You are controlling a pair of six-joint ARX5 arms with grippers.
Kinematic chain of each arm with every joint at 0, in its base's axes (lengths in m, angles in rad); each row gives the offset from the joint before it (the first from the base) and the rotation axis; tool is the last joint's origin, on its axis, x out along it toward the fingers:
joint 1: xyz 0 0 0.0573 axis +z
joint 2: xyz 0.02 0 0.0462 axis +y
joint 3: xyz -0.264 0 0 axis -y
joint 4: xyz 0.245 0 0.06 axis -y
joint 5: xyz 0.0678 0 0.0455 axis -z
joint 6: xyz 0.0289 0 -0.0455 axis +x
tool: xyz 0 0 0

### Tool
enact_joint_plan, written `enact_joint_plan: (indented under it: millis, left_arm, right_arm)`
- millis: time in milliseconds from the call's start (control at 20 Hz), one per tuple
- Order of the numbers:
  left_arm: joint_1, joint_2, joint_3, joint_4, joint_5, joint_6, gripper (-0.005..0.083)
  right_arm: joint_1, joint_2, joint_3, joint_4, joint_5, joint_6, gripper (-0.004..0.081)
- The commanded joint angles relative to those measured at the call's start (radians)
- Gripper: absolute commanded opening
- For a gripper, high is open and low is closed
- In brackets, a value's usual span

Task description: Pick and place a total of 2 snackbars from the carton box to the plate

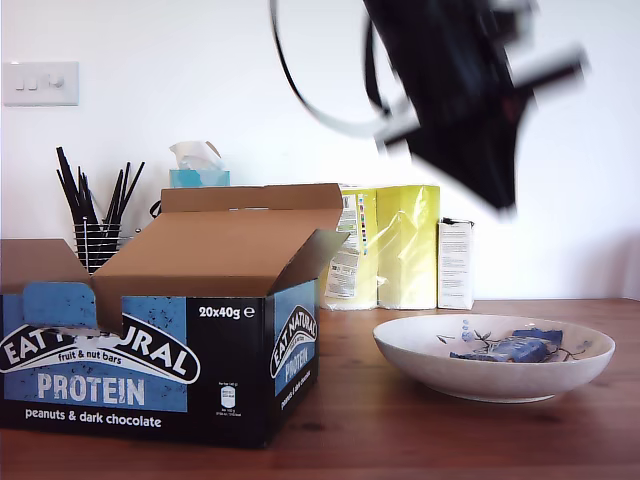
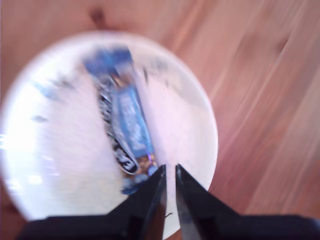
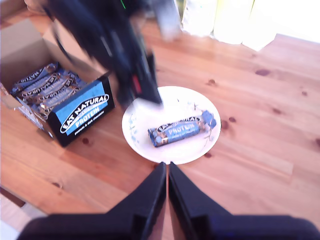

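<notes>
The carton box (image 1: 150, 350) stands open at the exterior view's left; several snackbars (image 3: 45, 87) lie in rows inside the carton box (image 3: 82, 107). To its right in that view sits the plate (image 1: 495, 375), with a blue snackbar (image 1: 515, 349) lying in it. The second wrist view shows that snackbar (image 3: 182, 129) flat on the plate (image 3: 142, 117). My first gripper (image 2: 170, 172) hangs blurred above the plate (image 2: 195, 115), shut and empty, near one end of the snackbar (image 2: 127, 117). My second gripper (image 3: 166, 170) is shut and empty, high over the table near the plate's rim.
Against the back wall stand yellow packets (image 1: 395, 245), a slim white box (image 1: 455, 262), a tissue box (image 1: 198, 168) and a wire holder of black sticks (image 1: 95, 215). The first arm (image 1: 460, 90) is blurred high above the plate. Bare wooden table (image 3: 260, 125) surrounds the plate.
</notes>
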Motion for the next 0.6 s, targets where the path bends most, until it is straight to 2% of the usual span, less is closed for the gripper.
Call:
enact_joint_plan:
  millis: [0,250,450,550]
  left_arm:
    - [0.02,-0.034,0.016,-0.025,0.004,-0.008,-0.002]
    - [0.103,-0.167,-0.13,-0.002,0.004,-0.008,-0.002]
    - [0.167,-0.366,-0.411,0.145,0.004,-0.016,-0.002]
    - [0.203,-0.475,-0.553,0.209,0.003,-0.029,-0.002]
  right_arm:
    - [0.002,0.01,0.009,0.03,-0.002,-0.002,-0.0013]
    - [0.002,0.112,0.009,0.157,-0.123,0.0,-0.0013]
    - [0.004,0.233,0.009,0.251,-0.22,-0.001,-0.0013]
    - [0.004,0.285,0.009,0.291,-0.274,-0.039,-0.0013]
